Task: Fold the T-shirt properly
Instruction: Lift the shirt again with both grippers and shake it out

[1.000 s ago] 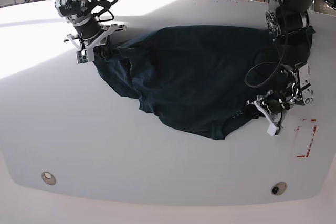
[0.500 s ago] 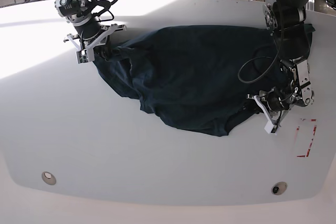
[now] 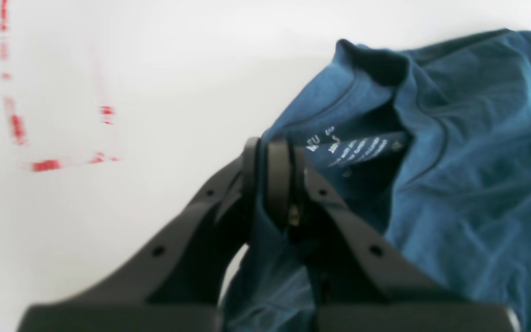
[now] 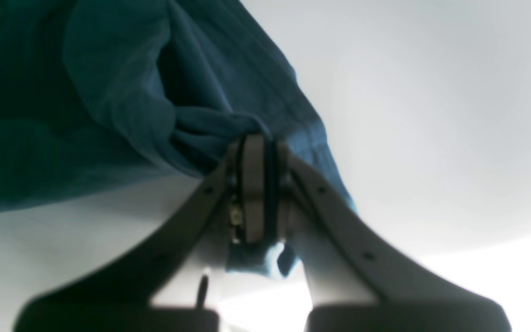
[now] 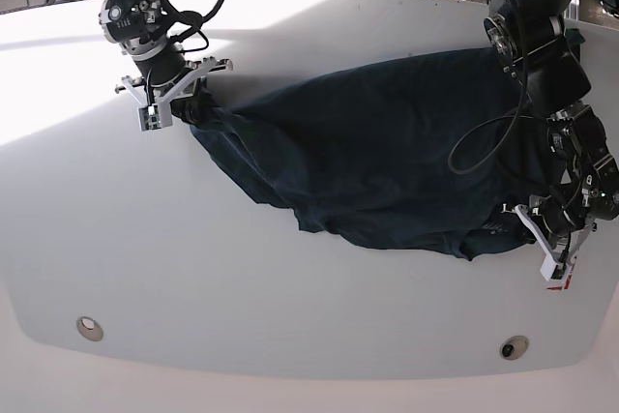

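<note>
Strong light falls from the upper left and glares on the white bench (image 5: pixel 290 287). Both wrist views are soft and blurred, with overexposed backgrounds.

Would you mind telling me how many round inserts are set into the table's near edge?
2: one round insert near the front left, the other near the front right; the T-shirt may hide more.

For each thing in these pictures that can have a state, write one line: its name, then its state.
Large dark navy-blue cloth T-shirt: unfolded, rumpled, stretched across the white table between both grippers.
Left gripper: shut on the T-shirt beside the neck opening.
Right gripper: shut on a bunched edge of the T-shirt.
Pale printed neck label: exposed, facing up.
</note>
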Available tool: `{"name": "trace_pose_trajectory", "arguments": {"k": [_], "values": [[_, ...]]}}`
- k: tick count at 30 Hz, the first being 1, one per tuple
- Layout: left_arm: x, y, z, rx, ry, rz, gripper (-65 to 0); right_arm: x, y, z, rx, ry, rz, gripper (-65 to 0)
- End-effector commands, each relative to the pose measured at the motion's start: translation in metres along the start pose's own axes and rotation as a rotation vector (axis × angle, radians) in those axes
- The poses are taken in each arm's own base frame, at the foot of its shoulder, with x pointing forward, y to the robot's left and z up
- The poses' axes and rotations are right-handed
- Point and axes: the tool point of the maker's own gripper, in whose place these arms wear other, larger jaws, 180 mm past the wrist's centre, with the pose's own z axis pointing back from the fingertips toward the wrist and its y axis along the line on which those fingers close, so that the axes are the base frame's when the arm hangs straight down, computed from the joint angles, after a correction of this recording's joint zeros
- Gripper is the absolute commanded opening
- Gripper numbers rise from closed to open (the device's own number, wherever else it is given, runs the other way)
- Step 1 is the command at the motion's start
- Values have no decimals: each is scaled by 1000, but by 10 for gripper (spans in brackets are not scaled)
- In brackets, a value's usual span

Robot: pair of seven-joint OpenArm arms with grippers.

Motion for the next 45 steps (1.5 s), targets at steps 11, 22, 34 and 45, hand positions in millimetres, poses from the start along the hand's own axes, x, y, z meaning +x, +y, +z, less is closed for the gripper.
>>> {"name": "trace_pose_trajectory", "arguments": {"k": [11,22,34,45], "values": [[56,43,64,167,-180,4,-650,44,-12,-9,-9,-107,49,-647],[117,48,133,321,-381,-101,-650,104,-30,-24,-24,-221,98,-644],[178,60,189,399,-569,-10,-650,216,-46,-13,-72,-406,191,-644],[239,66,250,428,-770,40,-650,326,-55,8,-101,-558,292,-644]]}}
